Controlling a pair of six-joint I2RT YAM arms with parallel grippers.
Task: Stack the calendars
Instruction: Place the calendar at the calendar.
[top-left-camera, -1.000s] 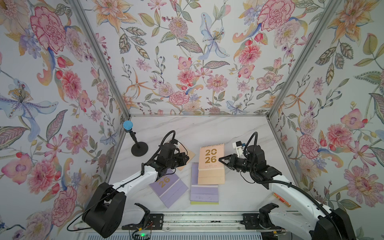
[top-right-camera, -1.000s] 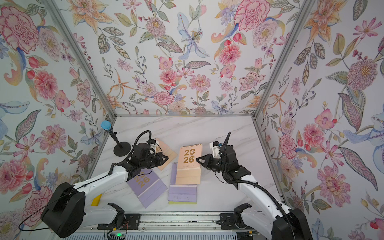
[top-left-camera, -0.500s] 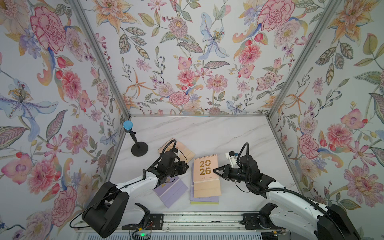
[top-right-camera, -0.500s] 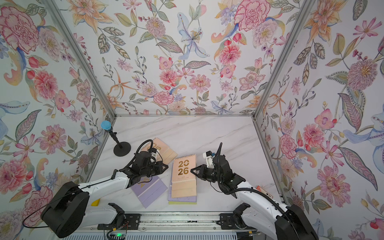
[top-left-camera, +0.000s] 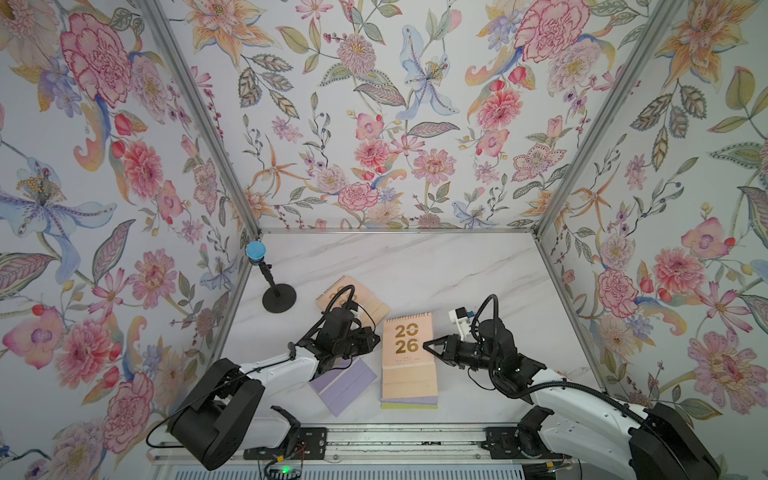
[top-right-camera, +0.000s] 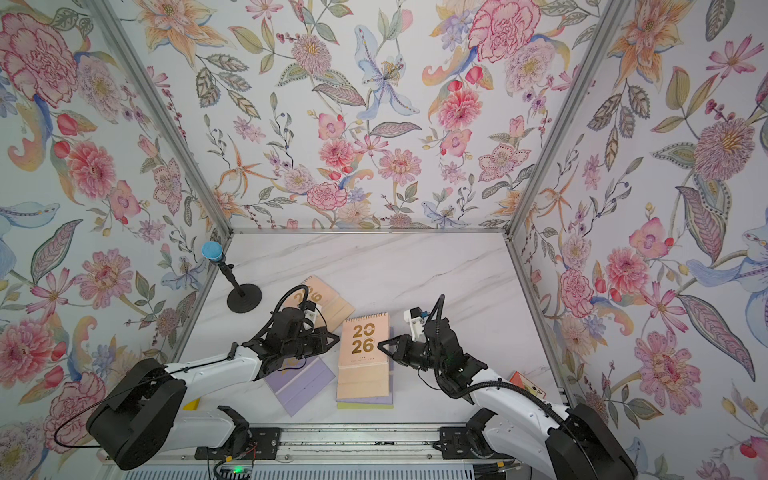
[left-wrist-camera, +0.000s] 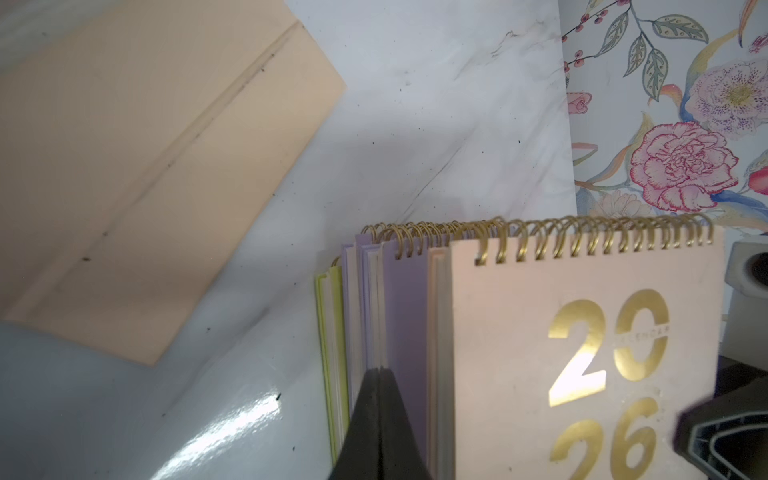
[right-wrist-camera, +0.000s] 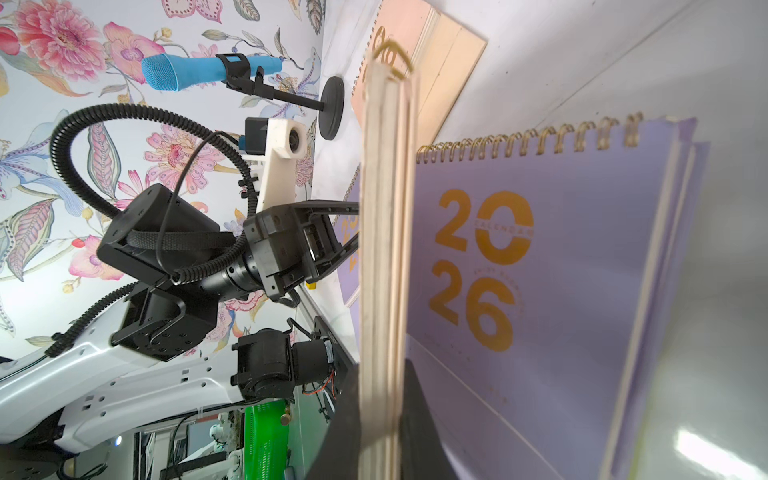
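**Both top views:** the right gripper (top-left-camera: 424, 344) pinches the right edge of a peach calendar (top-left-camera: 409, 353). This calendar overlies a stack (top-left-camera: 409, 400) of lilac and yellow-green calendars near the front of the table (top-left-camera: 415, 266). The left gripper (top-right-camera: 333, 339), pressed together and empty, points at the peach calendar's left edge. A loose lilac calendar (top-left-camera: 340, 386) lies askew under the left arm, just beside the stack, and a second peach one (top-left-camera: 375, 306) lies flat behind that arm. **Right wrist view:** the held calendar appears edge-on between the jaws, apart from the lilac cover (right-wrist-camera: 540, 270) printed "2026" beneath it. **Left wrist view:** the stack's layers show, with the yellow-green calendar (left-wrist-camera: 330, 353) lowest and lilac above. Whether the left gripper's fingers (left-wrist-camera: 380, 415) touch them cannot be told. A top view adds a yellow bar (top-right-camera: 193, 403) and an orange-red box (top-right-camera: 524, 380). **Setting:** the table is white marble, enclosed by floral walls (top-left-camera: 374, 124) on three sides. A blue microphone (top-left-camera: 255, 251) stands at the rear left.
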